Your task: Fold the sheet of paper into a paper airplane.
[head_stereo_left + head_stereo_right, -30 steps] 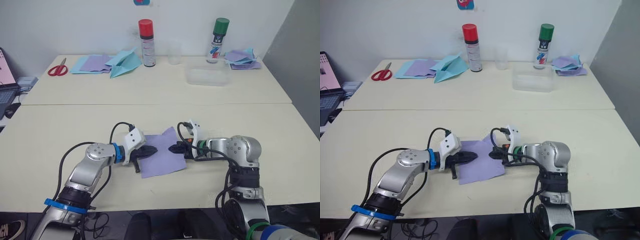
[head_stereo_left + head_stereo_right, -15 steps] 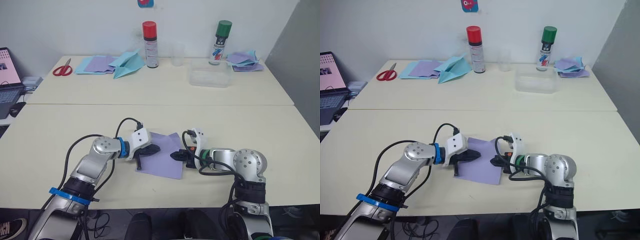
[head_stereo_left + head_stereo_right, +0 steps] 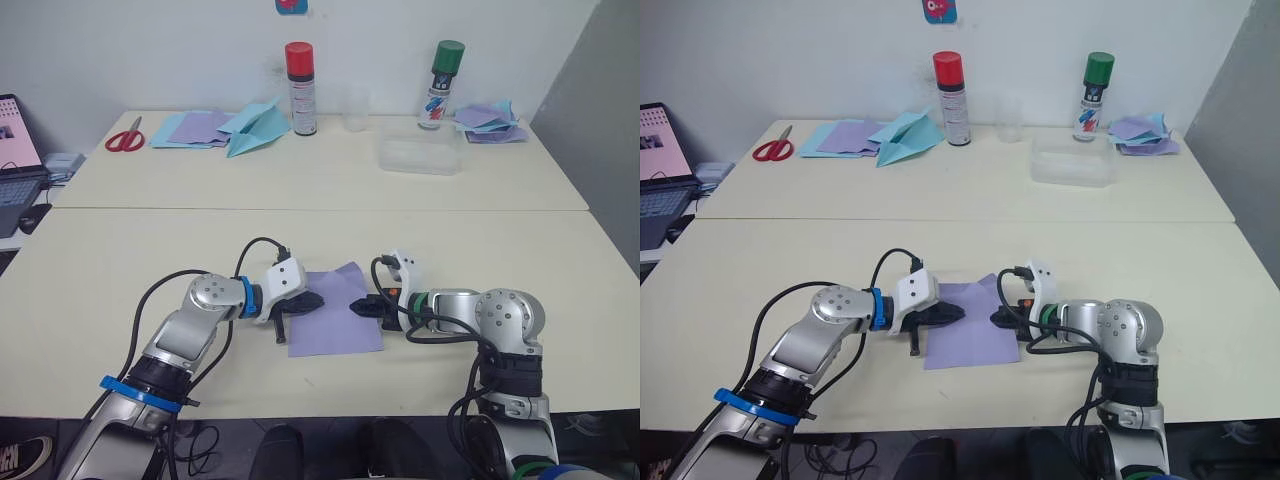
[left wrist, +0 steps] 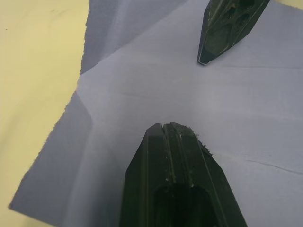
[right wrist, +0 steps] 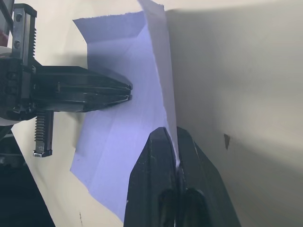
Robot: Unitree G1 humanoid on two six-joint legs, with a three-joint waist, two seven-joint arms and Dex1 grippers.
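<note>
While the purple sheet of paper (image 3: 333,313) lies flat on the near table (image 3: 120,260), both claws are on it from opposite sides. It sits between the two arms, close to the front edge, and it is not a plane yet. It looks like a plain rectangle with some crease lines and one corner by the right claw lifted a bit.

The right claw (image 5: 171,142) is squeezed shut on the right edge of the sheet. In the right wrist view the thin edge runs in between its two black fingers (image 5: 156,161). I think it holds that edge so it can lift it or swing it over to make a fold.

The left claw (image 3: 312,300) has its fingers pressed together with nothing between them. Its tip rests on top of the sheet near the left side. I think it pushes down there so the paper cannot slide while the other side is pulled.

Paper is thin and floppy, so a hard pull could tear or wrinkle it.

Far back on the other table sit things not in use now: red scissors (image 3: 121,136), a light blue paper plane (image 3: 254,126), a red-capped can (image 3: 298,87), a green-capped can (image 3: 438,83) and a clear box (image 3: 418,155).
</note>
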